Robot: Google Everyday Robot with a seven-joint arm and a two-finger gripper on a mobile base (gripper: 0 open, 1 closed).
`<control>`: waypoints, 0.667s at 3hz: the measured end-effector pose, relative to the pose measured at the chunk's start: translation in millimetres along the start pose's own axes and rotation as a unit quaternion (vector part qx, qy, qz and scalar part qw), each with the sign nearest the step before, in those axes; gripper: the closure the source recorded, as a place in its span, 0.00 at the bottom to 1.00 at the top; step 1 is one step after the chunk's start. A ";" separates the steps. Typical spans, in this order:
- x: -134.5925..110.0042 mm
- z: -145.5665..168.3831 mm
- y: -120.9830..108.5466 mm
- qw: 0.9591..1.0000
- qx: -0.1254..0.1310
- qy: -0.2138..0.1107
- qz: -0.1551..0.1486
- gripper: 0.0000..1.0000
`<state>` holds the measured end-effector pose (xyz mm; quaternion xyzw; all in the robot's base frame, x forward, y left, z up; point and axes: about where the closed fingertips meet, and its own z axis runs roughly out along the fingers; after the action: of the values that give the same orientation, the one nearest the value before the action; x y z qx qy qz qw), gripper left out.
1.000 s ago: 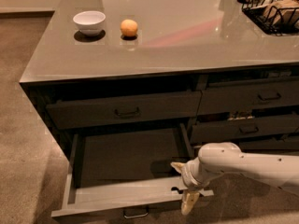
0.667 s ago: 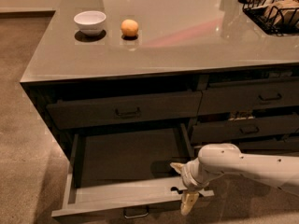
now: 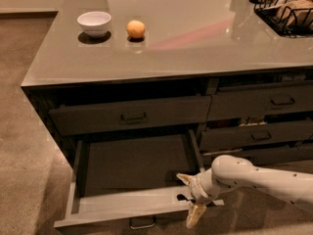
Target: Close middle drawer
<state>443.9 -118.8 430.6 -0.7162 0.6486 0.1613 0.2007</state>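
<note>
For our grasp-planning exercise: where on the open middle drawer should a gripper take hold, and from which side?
Grip the middle drawer by its front panel's top edge, from above: it is thin, upright and pulled out. The gripper straddles its right end, fingers apart.

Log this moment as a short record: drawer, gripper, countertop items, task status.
middle drawer: pulled far out, floor bare where visible
gripper: at the right end of the drawer's front panel, fingers spread, one over the rim, one low in front
top drawer: above the open one, pushed much further in
countertop: white bowl and orange fruit side by side, apart; wire basket at the far right
task status: drawer not yet closed
</note>
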 end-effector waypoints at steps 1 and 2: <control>-6.5 3.0 1.5 1.000 0.009 -0.014 -0.007 0.17; -14.6 8.9 0.2 1.000 0.014 -0.012 -0.016 0.32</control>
<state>442.4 -101.8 430.1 -0.7220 0.6364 0.1577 0.2211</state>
